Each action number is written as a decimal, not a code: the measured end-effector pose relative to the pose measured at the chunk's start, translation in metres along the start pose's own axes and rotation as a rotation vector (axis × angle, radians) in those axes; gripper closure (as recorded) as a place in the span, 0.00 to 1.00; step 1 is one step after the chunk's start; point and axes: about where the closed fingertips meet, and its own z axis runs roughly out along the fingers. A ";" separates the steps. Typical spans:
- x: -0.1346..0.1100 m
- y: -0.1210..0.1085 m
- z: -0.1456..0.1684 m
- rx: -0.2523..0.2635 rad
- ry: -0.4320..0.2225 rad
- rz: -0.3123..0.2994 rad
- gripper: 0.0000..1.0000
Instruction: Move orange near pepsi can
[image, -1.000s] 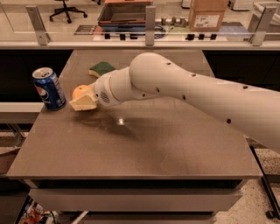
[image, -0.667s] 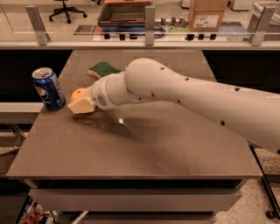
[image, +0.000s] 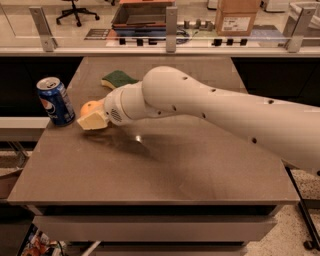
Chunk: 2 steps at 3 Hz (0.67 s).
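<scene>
The pepsi can, blue with a round logo and silver top, stands upright near the table's left edge. My gripper reaches in from the right and is low over the table just right of the can. Its cream fingers are opening around the orange, whose top shows above them. The orange is very close to the can.
A green-and-yellow sponge lies on the table behind my arm. The brown table ends close behind the can on the left. A glass rail with metal posts runs along the back.
My gripper has barely moved and is now opening around the orange by the can.
</scene>
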 end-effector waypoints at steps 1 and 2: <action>-0.001 0.002 0.001 -0.002 0.000 -0.002 0.35; -0.001 0.003 0.002 -0.005 0.000 -0.004 0.12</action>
